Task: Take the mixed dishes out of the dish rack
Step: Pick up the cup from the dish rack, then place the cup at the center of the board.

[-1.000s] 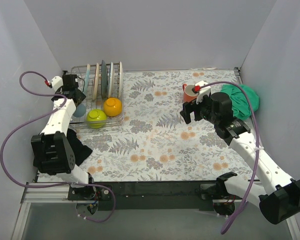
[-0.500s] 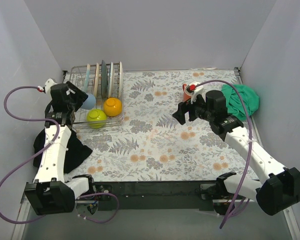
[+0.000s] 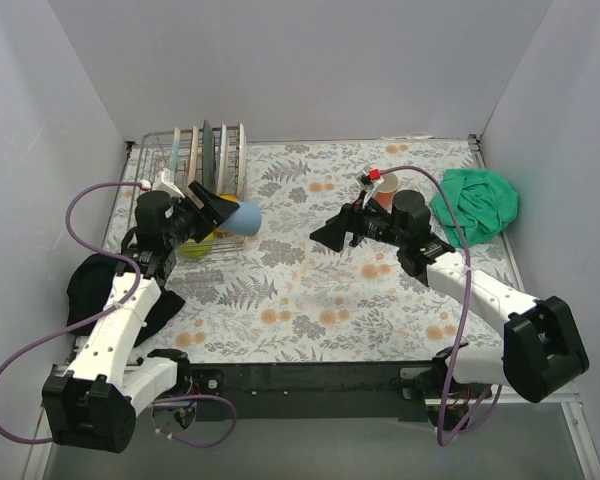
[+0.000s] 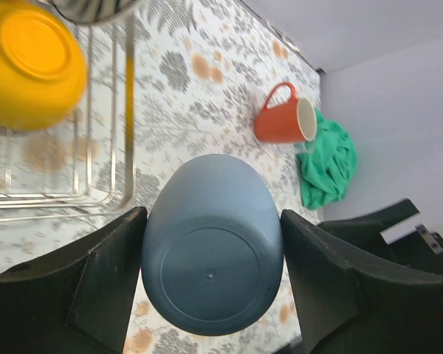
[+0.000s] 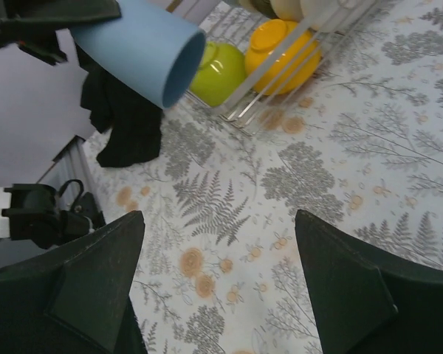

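Left end effector (image 3: 218, 209) clamped on the light-blue cup (image 4: 212, 243), clear of the dish rack (image 4: 59, 198).
Cup held on its side above the worktop (image 3: 310, 290), just right of the rack. Right end effector (image 3: 329, 232): fingers spread, empty, over mid-worktop, orange mug (image 3: 385, 192) close behind.

No writing, label, brand or number can be read in any view. The light-blue cup (image 4: 210, 243), the orange mug (image 4: 279, 124) and the floral tablecloth (image 3: 310, 290) carry only plain colour or leaf pattern.
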